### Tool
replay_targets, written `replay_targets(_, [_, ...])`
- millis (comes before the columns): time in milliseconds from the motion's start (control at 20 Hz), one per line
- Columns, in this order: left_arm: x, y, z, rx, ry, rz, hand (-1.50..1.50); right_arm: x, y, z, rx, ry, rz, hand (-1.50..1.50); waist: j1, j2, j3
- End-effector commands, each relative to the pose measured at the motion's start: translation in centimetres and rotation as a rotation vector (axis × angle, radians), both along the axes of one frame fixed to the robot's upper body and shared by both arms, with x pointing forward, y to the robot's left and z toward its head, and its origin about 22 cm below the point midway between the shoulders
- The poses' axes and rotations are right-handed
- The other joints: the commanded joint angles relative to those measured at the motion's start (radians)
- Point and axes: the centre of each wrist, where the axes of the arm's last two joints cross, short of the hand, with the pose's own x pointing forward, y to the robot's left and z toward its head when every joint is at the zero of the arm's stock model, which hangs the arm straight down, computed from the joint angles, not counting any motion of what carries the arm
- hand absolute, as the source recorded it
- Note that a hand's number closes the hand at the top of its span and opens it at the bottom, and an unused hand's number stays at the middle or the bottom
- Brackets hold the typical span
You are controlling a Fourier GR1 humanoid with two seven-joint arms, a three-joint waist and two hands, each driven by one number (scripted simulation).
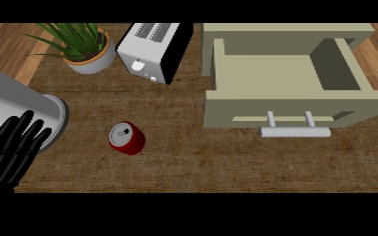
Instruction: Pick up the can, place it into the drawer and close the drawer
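A red can (127,138) with a silver top stands upright on the brown counter, left of centre. The beige drawer (284,102) at the right is pulled open, its inside bare, with a pale handle (294,131) on its front. My left hand (21,142) shows at the left edge, fingers straight and pointing up, holding nothing, well left of the can. The right hand is out of sight.
A white toaster (151,50) stands at the back centre. A potted green plant (83,45) sits at the back left. A grey object with a round base stands at the left edge. Open counter lies between the can and the drawer.
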Motion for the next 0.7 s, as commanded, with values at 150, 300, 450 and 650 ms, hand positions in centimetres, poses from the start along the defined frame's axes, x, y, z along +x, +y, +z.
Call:
replay_targets(150, [-0.3, 0.5, -0.1, -0.118, 0.049, 0.037, -1.5, -0.9, -2.1, 0.6, -0.013, -0.003, 0.008, -1.5, 0.001, 0.001, 0.0])
replay_targets(300, [0.3, 0.8, 0.6, -0.189, 0.077, 0.033, -1.5, -3.8, -1.6, -1.7, 0.002, 0.019, 0.017, -1.5, -0.008, 0.0, 0.0])
replay_targets(450, [2.0, 1.0, -0.5, -0.219, 0.112, 0.012, -1.5, -3.4, -3.0, 0.2, -0.003, 0.004, 0.021, -1.5, -0.007, 0.001, 0.0])
replay_targets(650, [3.6, 1.3, -1.3, -0.271, 0.163, 0.012, -1.5, -4.3, -3.8, 0.1, -0.015, -0.004, 0.024, -1.5, -0.009, 0.001, 0.0])
